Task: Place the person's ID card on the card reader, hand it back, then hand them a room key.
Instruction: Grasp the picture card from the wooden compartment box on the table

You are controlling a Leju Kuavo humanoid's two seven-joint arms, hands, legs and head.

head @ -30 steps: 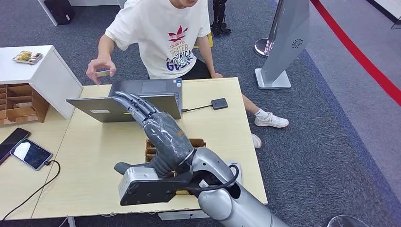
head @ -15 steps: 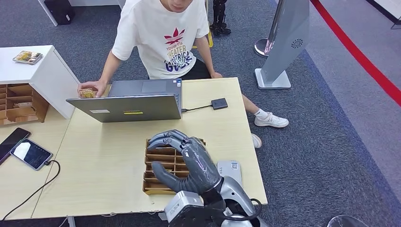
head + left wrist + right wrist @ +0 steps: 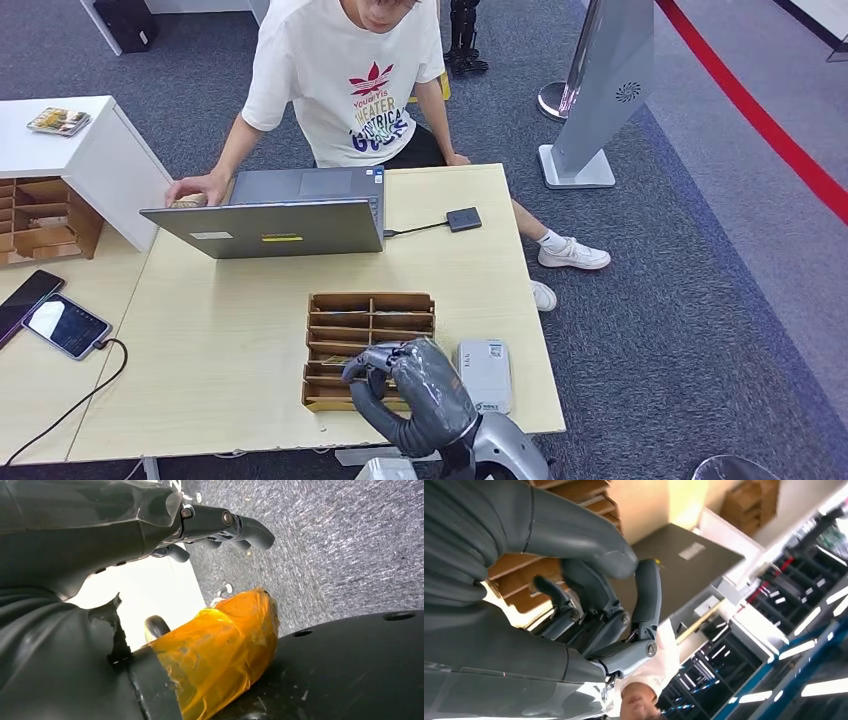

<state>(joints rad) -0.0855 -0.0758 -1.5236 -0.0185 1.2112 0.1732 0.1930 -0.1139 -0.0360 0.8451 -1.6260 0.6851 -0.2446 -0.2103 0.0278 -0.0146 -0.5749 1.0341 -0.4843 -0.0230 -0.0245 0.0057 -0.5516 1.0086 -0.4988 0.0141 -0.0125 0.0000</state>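
My right hand [image 3: 412,392] hangs low over the near end of a wooden slotted card organizer [image 3: 370,312], its fingers [image 3: 366,360] curled in above the slots. The right wrist view shows the same hand [image 3: 589,597] with bent fingers and nothing between them, over the organizer [image 3: 569,495]. A white card reader [image 3: 485,375] lies just right of the organizer. The person's hand [image 3: 200,187] is at the left end of the laptop [image 3: 285,225], holding a small card [image 3: 183,202]. My left hand [image 3: 150,535] hangs over grey carpet, fingers apart and holding nothing.
A small black box [image 3: 463,218] on a cable lies right of the laptop. Two phones [image 3: 50,315] and a cable lie on the left table, beside a white cabinet [image 3: 95,150]. The person [image 3: 350,80] sits across the table. A grey stand [image 3: 600,90] rises at the back right.
My right hand dropped from high in front of the laptop to the organizer and curled its fingers. The person's hand lowered the card to the left end of the laptop.
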